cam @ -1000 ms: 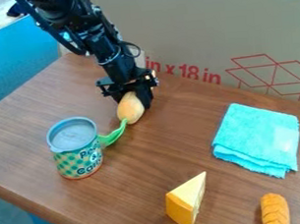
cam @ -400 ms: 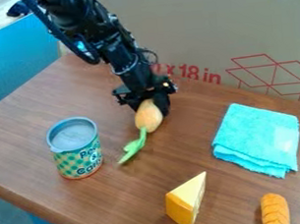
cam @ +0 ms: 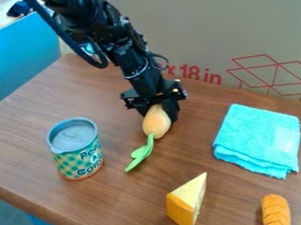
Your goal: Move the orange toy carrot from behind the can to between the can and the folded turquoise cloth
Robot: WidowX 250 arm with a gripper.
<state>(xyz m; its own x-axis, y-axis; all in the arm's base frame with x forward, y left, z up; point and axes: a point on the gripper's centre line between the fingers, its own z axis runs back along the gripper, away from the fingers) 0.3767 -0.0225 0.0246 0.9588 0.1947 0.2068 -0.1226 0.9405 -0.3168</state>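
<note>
Metal-grey top, green-and-yellow patterned side: can (cam: pixel 78 158), upright on the brown wooden table (cam: pixel 23 140), toward the left of view; raised rim round a recessed grey surface; whether that is a lid or the inside, cannot tell; contents, if any, not made out.

Black gripper (cam: pixel 159 109) above mid-table, pointing down, right of the can and well apart from it; fingers closed in about the upper end of a toy vegetable (cam: pixel 157 124), parted only by its width; pale orange, rounded body, held at the gripper's tip; green stalk (cam: pixel 141 154) slanting down and left, into the gap between can and cheese wedge (cam: pixel 187 202).

Wedge yellow, nearer the camera; turquoise cloth (cam: pixel 258 139) folded in layers, to the right; ridged orange piece (cam: pixel 275 212) at the bottom edge of view; cardboard (cam: pixel 238 27) behind the table, red print and line drawing on its face.
</note>
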